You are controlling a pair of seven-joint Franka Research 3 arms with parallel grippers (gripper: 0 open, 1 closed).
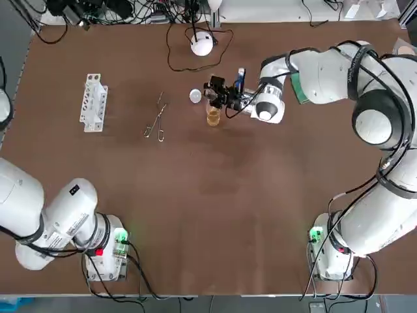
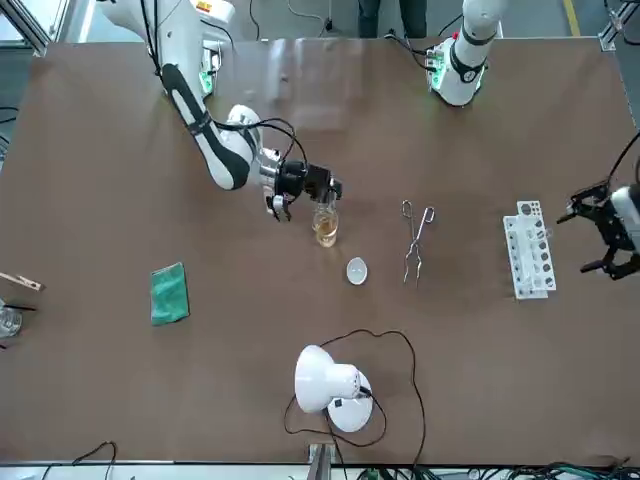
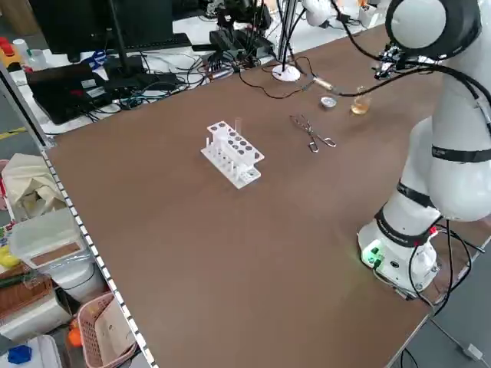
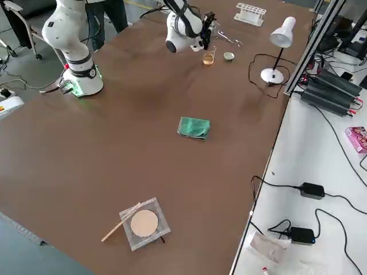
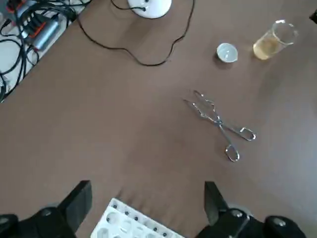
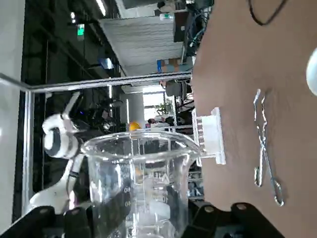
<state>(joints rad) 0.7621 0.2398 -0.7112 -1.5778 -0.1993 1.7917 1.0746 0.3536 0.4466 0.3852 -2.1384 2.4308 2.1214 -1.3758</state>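
Glass beaker (image 1: 213, 116), amber liquid inside, stands upright right of tongs (image 1: 156, 122); right gripper (image 1: 212, 92) holds another, empty beaker above it. Left gripper (image 2: 603, 236), spread wide, and test-tube rack (image 2: 528, 248) both well left of tongs.

My right wrist view cuts off the base of the held beaker (image 6: 138, 173), and I cannot read its blurred scale. The left wrist view crops most of the test tube rack (image 5: 133, 225).
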